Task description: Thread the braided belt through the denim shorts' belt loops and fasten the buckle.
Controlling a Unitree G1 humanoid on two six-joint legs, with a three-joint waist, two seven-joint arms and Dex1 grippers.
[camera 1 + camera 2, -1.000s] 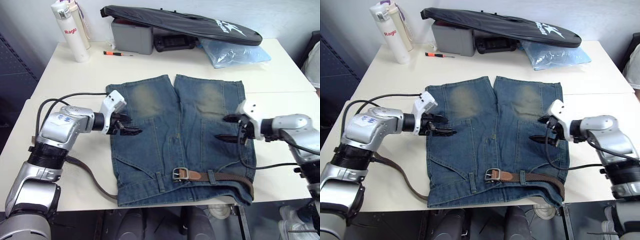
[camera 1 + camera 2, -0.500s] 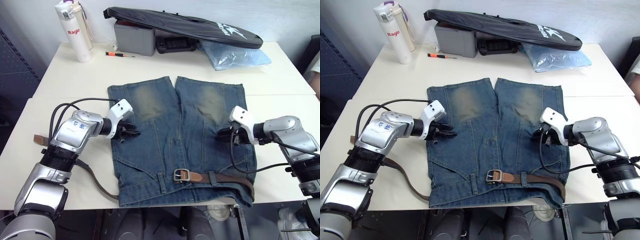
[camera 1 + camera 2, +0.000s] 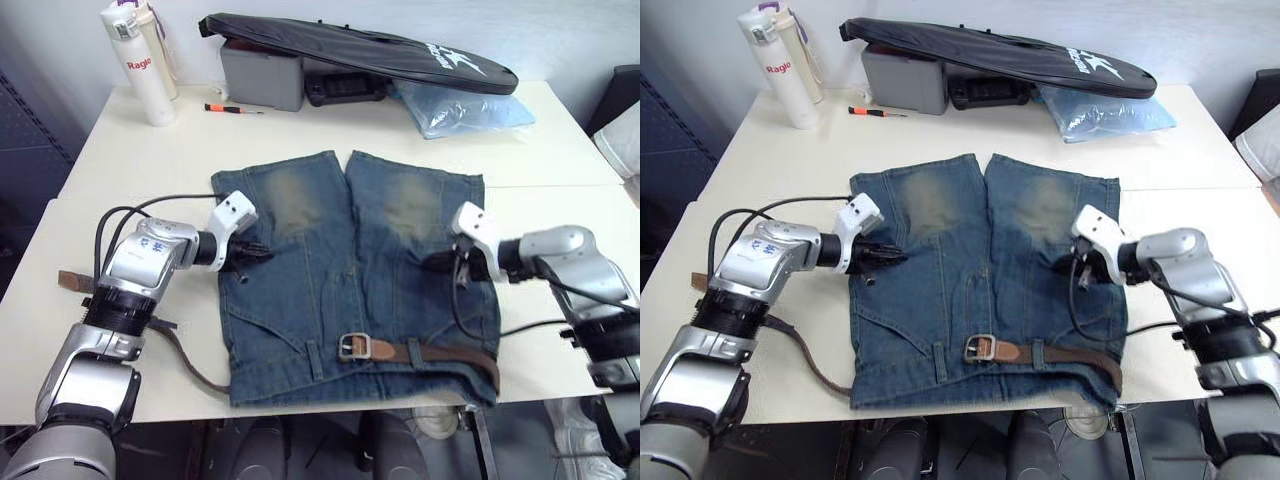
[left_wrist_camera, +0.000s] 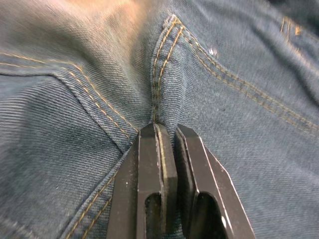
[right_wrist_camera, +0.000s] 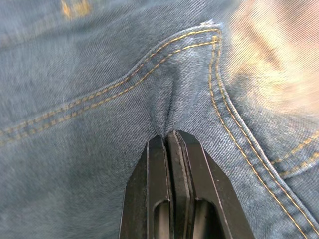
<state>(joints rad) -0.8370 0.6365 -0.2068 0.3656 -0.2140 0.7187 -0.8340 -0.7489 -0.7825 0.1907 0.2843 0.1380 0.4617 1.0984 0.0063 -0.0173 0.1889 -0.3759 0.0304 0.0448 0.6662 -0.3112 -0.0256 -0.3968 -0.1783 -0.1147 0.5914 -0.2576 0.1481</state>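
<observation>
- On the cream-white table, the faded blue denim shorts lie flat, waistband toward the near edge and legs pointing away toward a long black bag at the far side.
- The long brown braided belt runs along the waistband on the robot's right half, passing under at least one of the short upright denim belt loops there.
- The small rectangular silver-grey metal buckle sits near the middle of the waistband on its leather end, with nothing passed through its frame.
- At the shorts' left corner the belt emerges and trails across the bare table, its dark leather tip lying well apart from the buckle.
- The left gripper has its two black fingers pressed together on a raised fold of denim at a stitched seam on the left leg, as the left wrist view shows.
- The right gripper likewise pinches a small pucker of denim beside a curved seam on the right leg, fingers closed tight on the cloth.
- By the look of it, the threading is partly done: the right side appears looped, while the front left loop seems empty.
- Still to do, it seems: feed the free end through any remaining loops, bring it round to the buckle and fasten it. Whether the belt passes through loops beneath the shorts cannot be told.
</observation>
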